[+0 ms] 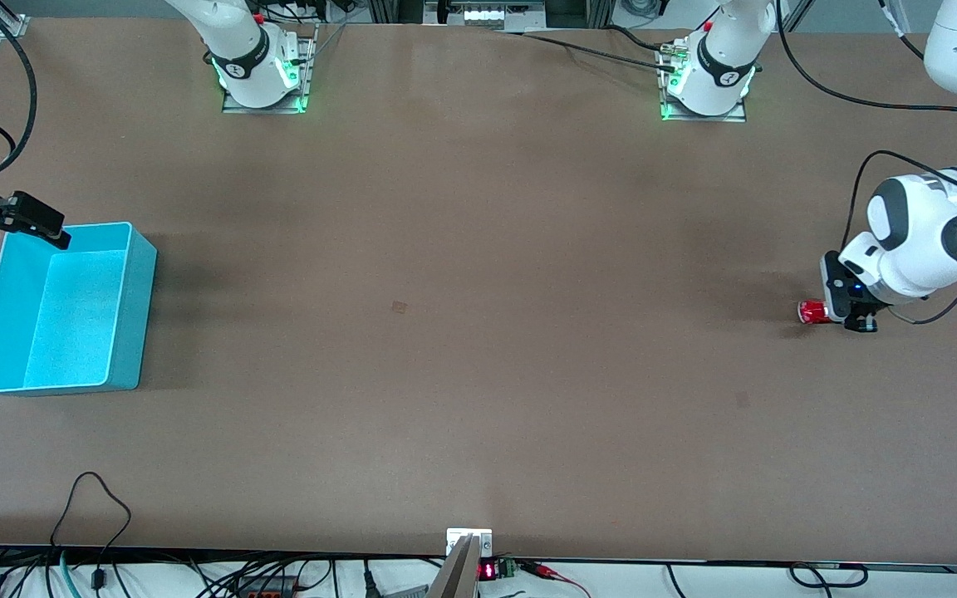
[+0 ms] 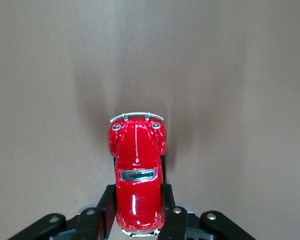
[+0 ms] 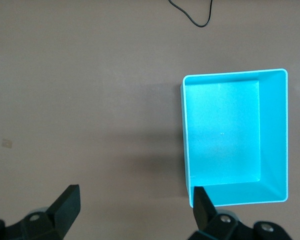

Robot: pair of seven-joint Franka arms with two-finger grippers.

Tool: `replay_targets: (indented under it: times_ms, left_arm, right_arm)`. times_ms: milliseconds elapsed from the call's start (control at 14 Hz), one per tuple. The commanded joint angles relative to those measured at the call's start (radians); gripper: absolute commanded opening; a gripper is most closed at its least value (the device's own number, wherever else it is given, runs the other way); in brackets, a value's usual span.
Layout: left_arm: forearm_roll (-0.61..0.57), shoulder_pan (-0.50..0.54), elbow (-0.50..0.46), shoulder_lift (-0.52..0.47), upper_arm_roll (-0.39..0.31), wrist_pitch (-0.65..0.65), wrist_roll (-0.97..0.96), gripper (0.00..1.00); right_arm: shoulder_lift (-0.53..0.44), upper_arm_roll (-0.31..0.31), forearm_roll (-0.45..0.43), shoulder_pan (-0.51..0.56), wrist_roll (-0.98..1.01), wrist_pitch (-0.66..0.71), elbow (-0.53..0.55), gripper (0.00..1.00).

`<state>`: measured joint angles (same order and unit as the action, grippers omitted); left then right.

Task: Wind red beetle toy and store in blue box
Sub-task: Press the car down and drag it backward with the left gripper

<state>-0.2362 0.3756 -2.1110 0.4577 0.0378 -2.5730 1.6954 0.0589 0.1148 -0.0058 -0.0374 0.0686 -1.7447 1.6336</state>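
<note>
The red beetle toy [image 1: 812, 311] is low at the table near the left arm's end. I cannot tell if its wheels touch the table. My left gripper [image 1: 834, 314] is shut on it. In the left wrist view the black fingers [image 2: 106, 202] press both sides of the car's [image 2: 136, 150] rear half, and its nose points away from the wrist. The blue box [image 1: 71, 316] stands open and empty at the right arm's end. My right gripper [image 1: 26, 237] hangs open and empty over the box's edge nearest the robot bases. The right wrist view shows the gripper [image 3: 135, 196] and the box [image 3: 222, 135].
The brown table [image 1: 462, 332] stretches wide between the car and the box. Cables [image 1: 88, 498] lie along the edge nearest the front camera. The arm bases [image 1: 262, 75] stand at the edge farthest from it.
</note>
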Motion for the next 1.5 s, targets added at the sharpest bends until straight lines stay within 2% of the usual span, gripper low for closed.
replay_targets:
  times_ms: [0,645,717,788,860,932,1003,1433]
  left_arm:
    - [-0.018,0.014,0.035,0.064,0.01,-0.035,0.016,0.24]
    - [-0.02,0.026,0.035,0.062,0.01,-0.035,0.016,0.25]
    - [-0.02,0.025,0.035,0.062,0.011,-0.035,0.016,0.31]
    - [-0.018,0.025,0.037,0.059,0.011,-0.035,0.016,0.44]
    - [-0.018,0.025,0.037,0.058,0.011,-0.035,0.015,0.63]
    - [-0.017,0.026,0.037,0.056,0.013,-0.035,0.015,0.91]
    - [-0.015,0.029,0.037,0.049,0.017,-0.033,0.012,1.0]
    - [-0.006,0.026,0.037,-0.036,0.054,0.088,-0.068,1.0]
  right_arm:
    - [-0.016,0.0,0.003,-0.001,-0.009,0.057,-0.005,1.0]
    - [-0.043,-0.001,0.003,-0.002,-0.046,0.034,0.038,1.0]
    - [-0.047,-0.001,0.003,-0.002,-0.043,0.015,0.049,1.0]
    - [-0.048,-0.001,0.003,-0.002,-0.041,0.005,0.052,1.0]
    - [-0.05,0.0,0.003,-0.001,-0.033,0.005,0.054,1.0]
    - [-0.054,0.0,0.003,-0.002,-0.033,0.007,0.054,1.0]
    - [-0.056,0.0,0.003,-0.002,-0.033,0.007,0.055,1.0]
    - [-0.074,-0.001,-0.003,-0.004,-0.032,0.002,0.072,1.0]
